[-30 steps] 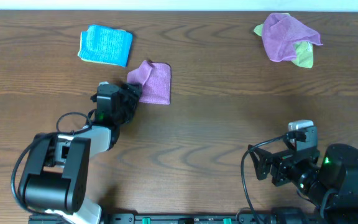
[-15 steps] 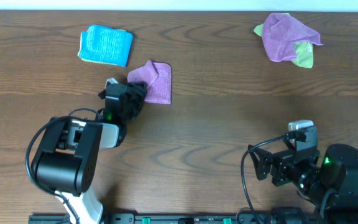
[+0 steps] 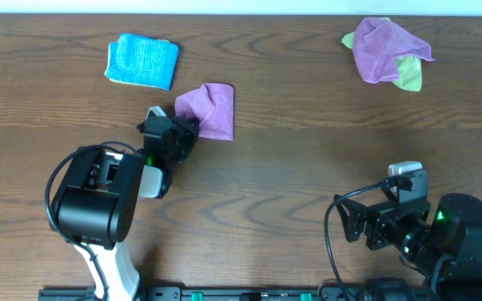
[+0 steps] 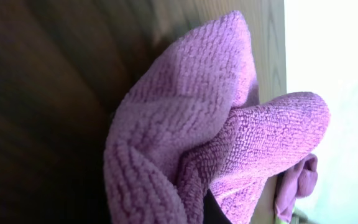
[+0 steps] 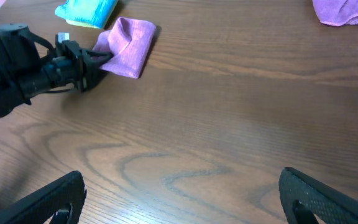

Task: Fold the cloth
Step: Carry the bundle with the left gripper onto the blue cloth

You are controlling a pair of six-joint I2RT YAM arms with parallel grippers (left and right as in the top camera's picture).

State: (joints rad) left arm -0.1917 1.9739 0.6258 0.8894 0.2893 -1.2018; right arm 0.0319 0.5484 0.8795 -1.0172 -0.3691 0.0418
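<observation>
**Task item.** The purple cloth (image 3: 210, 109) lies on the wooden table (image 3: 308, 167), upper left of centre in the overhead view. It is roughly rectangular. Its right and far edges lie flat, and its lower left corner is bunched and lifted.

**Left gripper.** The left gripper (image 3: 187, 127) sits at that lifted corner. Its jaws are drawn narrow and appear to pinch the cloth's edge. In the left wrist view the fabric fills the middle of the frame in two rounded rolls, and only a dark sliver of finger shows at the bottom. The clamp is therefore judged from the gathered fabric, not seen directly. Holding a corner suits a fold, because an edge taken there can be carried across the flat remainder.

**Right gripper.** The right gripper (image 5: 182, 180) is parked at the lower right of the overhead frame, well apart from the cloth. Its jaws stand wide and hold nothing. It appears to be kept clear of the working area.

**Material.** The cloth is a looped microfibre terry, soft and limp. It holds rounded creases rather than sharp ones, so it is likely to sag and slip when lifted.

**Other items.**
- A blue cloth (image 3: 142, 60) of similar weave lies flat at upper left, near the purple one but not touching it.
- A crumpled purple and green heap (image 3: 387, 52) sits at upper right.

**Progress.** The fold has not yet been made.
</observation>
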